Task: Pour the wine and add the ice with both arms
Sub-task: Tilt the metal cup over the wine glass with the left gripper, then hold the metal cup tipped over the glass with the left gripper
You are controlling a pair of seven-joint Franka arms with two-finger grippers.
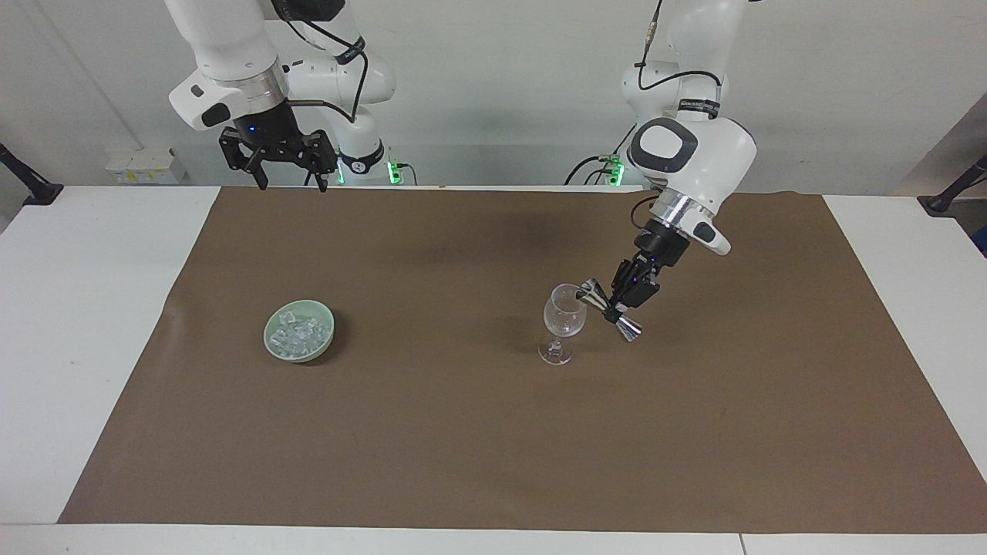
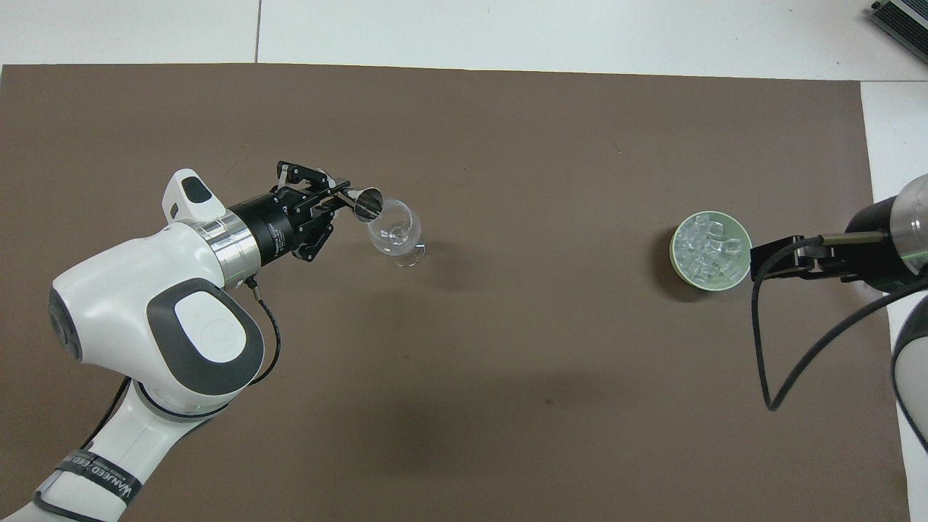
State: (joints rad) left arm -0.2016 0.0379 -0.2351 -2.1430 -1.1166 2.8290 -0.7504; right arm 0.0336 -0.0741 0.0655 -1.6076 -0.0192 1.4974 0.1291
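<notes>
Ideally the left gripper point(image 1: 617, 307), clamped on the tilted jigger point(image 1: 611, 309), keeps its mouth over the glass point(image 1: 564, 314) rim, while the right gripper point(image 1: 291, 171) waits open above the table edge.

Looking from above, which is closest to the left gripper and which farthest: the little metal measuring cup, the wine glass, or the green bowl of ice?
From the left gripper:
1. Metal measuring cup, clamped in its fingers, tipped at the glass's rim.
2. Wine glass, standing on the brown mat just past the cup.
3. Green bowl of ice, toward the right arm's end of the table, beside the open, waiting right gripper.
</notes>
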